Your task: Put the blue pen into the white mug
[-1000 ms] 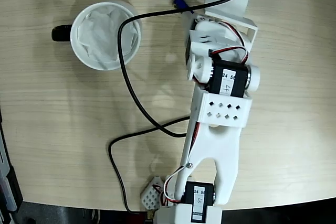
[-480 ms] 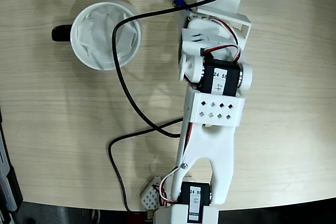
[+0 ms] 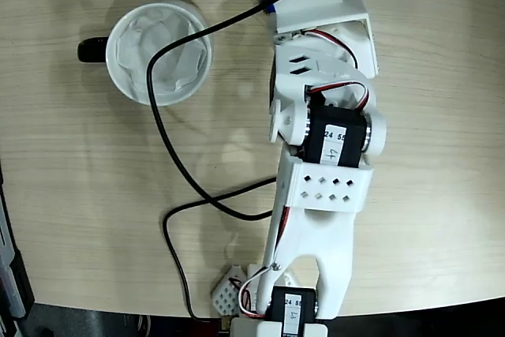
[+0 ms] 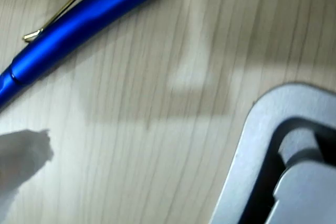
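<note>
The slim glossy royal-blue pen [image 4: 79, 19] with its thin metal wire clip lies flat on the pale wood-grain table [image 4: 173, 145], running diagonally across the upper left of the wrist view. In the fixed view only a small blue tip of it [image 3: 271, 9] peeks out beside the white arm, near the top edge. The round white ceramic mug [image 3: 159, 54] with a black handle and crumpled white paper inside stands well apart from the pen, toward the left of the fixed view.

The hand itself is wide open: the wrist view shows its fingertips as a blurred pale shape at lower left and another in the top left corner. Nothing appears to be held, since the pen rests on the table, clear of both shapes.

The main risks, as I judge them:
- The pen runs between the two open fingertips, but a descent from here may nudge the pen and roll it away
- The glossy barrel may slip or swivel if pinched near one end
- The black cable [image 3: 170, 147] drapes across the mug's rim and may snag or tip the mug as the arm swings
- The paper lining may stop the pen dropping in fully
</note>
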